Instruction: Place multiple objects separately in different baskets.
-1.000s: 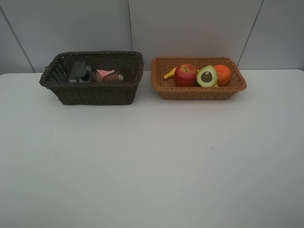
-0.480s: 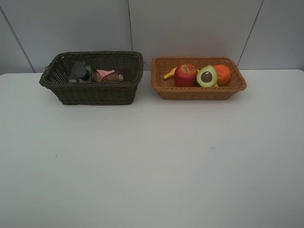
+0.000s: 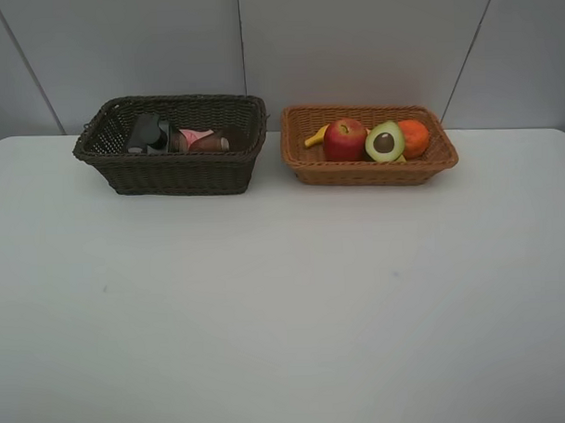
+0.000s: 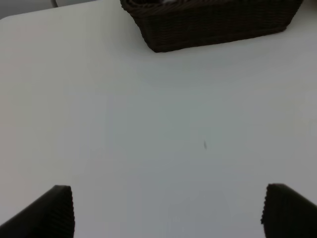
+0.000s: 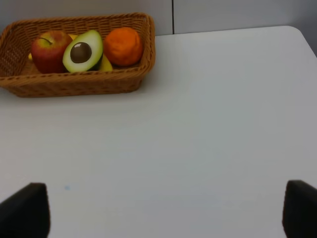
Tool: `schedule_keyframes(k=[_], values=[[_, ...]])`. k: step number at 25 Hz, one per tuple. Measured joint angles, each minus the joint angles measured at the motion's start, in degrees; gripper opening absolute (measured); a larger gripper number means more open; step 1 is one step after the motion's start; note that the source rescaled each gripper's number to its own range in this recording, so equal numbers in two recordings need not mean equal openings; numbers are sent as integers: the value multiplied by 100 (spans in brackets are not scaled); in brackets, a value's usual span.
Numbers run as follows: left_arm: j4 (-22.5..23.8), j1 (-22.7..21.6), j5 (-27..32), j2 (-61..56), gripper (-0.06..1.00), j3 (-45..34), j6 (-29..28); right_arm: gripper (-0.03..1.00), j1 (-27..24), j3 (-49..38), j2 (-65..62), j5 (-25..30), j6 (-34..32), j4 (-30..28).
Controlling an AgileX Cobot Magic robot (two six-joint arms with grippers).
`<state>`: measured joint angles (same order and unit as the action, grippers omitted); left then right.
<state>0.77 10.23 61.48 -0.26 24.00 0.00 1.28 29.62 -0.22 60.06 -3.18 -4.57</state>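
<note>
Nothing had shifted since a second earlier. The apple [image 3: 345,139], avocado half [image 3: 385,141], orange [image 3: 414,136] and banana [image 3: 316,136] lay in the tan basket [image 3: 369,172]; bottles and cups stayed in the dark basket [image 3: 174,173]. Both claws, left [image 4: 168,210] and right [image 5: 166,213], stood apart over the bare surface [image 3: 286,304].

Below my ribbed, matt black fingertips [image 4: 54,210] lies a smooth, matt white table [image 3: 286,304], and both baskets are rough woven wicker — the dark brown basket [image 3: 174,171] dull, the orange-tan basket [image 3: 369,171] faintly shiny — with a glossy red apple [image 3: 345,140] inside.
</note>
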Motion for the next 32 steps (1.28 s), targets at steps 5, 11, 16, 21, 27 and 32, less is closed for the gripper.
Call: schedule_keyframes(k=[5,11,16,21,27,32], values=[[0,0,0,0,100,0,0,100,0,0,0,0,0,0],[0,0,0,0,100,0,0,100,0,0,0,0,0,0],[0,0,0,0,100,0,0,100,0,0,0,0,0,0],[0,0,0,0,100,0,0,100,0,0,0,0,0,0],[0,0,0,0,100,0,0,100,0,0,0,0,0,0],[0,0,0,0,100,0,0,100,0,0,0,0,0,0]])
